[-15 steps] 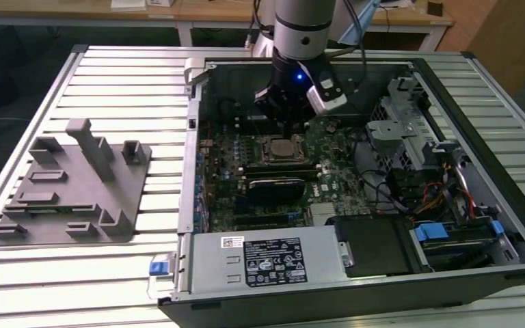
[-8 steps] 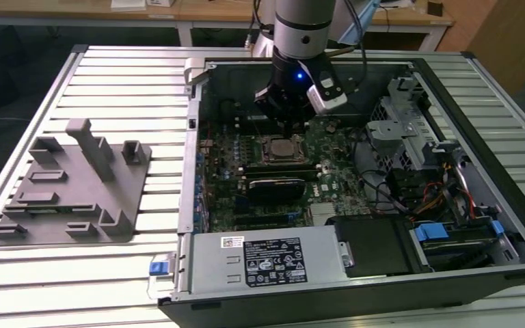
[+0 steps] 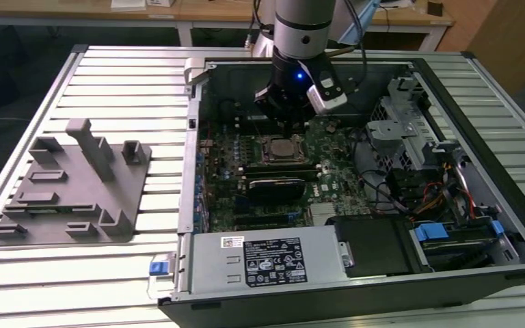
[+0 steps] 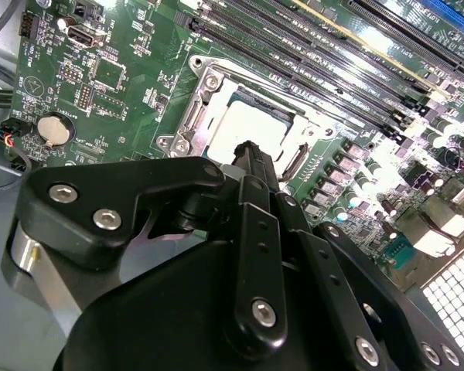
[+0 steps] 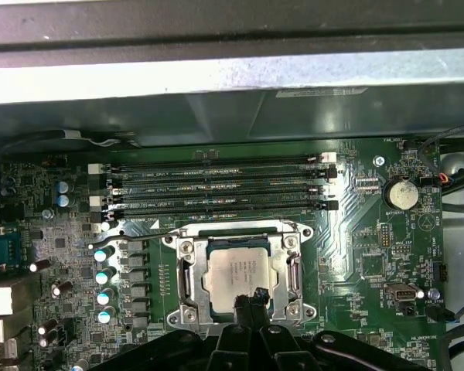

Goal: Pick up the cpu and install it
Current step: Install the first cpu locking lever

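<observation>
The cpu (image 3: 284, 145) lies flat in the motherboard's socket, silver top up, framed by the metal socket bracket (image 5: 187, 272). In the first wrist view the cpu (image 5: 236, 269) (image 4: 247, 126) sits level and square in the frame. My gripper (image 3: 290, 127) hangs straight down just above the cpu's edge. Its black fingers stand together at the tips (image 5: 251, 298) (image 4: 247, 148) with nothing between them. The tips cover a small part of the cpu's near rim.
The open computer case (image 3: 191, 123) lies on a slatted metal table. Memory slots (image 5: 216, 182) run beside the socket, and a coin battery (image 5: 402, 193) sits nearby. A power supply (image 3: 262, 263) and drive cage (image 3: 409, 116) crowd the case. A grey plastic fixture (image 3: 71, 184) rests at the exterior view's left.
</observation>
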Tool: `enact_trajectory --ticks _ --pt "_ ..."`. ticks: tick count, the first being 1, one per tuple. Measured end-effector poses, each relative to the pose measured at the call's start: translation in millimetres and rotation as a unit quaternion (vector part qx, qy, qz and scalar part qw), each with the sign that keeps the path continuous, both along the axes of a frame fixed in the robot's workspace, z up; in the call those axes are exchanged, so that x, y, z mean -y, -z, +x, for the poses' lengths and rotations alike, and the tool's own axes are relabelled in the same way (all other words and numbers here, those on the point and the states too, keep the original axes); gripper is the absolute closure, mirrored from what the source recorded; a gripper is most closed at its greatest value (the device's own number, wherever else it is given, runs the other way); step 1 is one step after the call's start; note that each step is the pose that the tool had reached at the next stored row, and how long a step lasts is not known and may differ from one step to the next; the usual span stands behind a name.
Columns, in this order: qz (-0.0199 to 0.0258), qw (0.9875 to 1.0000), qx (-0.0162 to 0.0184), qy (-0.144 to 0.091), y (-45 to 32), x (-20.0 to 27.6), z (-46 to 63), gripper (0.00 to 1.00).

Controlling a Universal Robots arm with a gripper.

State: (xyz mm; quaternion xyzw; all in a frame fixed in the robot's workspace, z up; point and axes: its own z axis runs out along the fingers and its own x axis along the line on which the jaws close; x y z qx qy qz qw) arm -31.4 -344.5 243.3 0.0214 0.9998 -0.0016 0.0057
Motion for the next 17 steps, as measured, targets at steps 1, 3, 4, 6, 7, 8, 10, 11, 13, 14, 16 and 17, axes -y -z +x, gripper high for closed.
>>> enact_trajectory --ticks 1,3,4,6,7,8,10,11,13,14,16,17 --pt "0.0 1.0 0.0 0.0 0.0 0.0 -0.1 0.89" --pt "-0.0001 1.0 0.0 0.0 -0.1 0.0 -1.9 0.89" --pt "-0.0001 1.0 0.0 0.0 -0.1 0.0 -3.3 0.89" --pt "0.0 1.0 0.0 0.0 -0.1 0.1 -7.1 0.89" --pt "0.0001 1.0 0.0 0.0 0.0 0.0 -10.0 0.89" --pt "0.0001 1.0 0.0 0.0 0.0 0.0 -13.4 0.89" --pt "0.0002 1.0 0.0 0.0 0.0 0.0 -19.4 0.89" --pt "0.0002 1.0 0.0 0.0 0.0 0.0 -21.8 0.89" --pt "0.0002 1.0 0.0 0.0 0.0 0.0 -26.1 0.89" --pt "0.0002 1.0 0.0 0.0 0.0 0.0 -28.1 0.89" --pt "0.0002 1.0 0.0 0.0 0.0 0.0 -32.3 0.89" --pt "0.0003 1.0 0.0 0.0 0.0 0.0 -34.5 0.89"
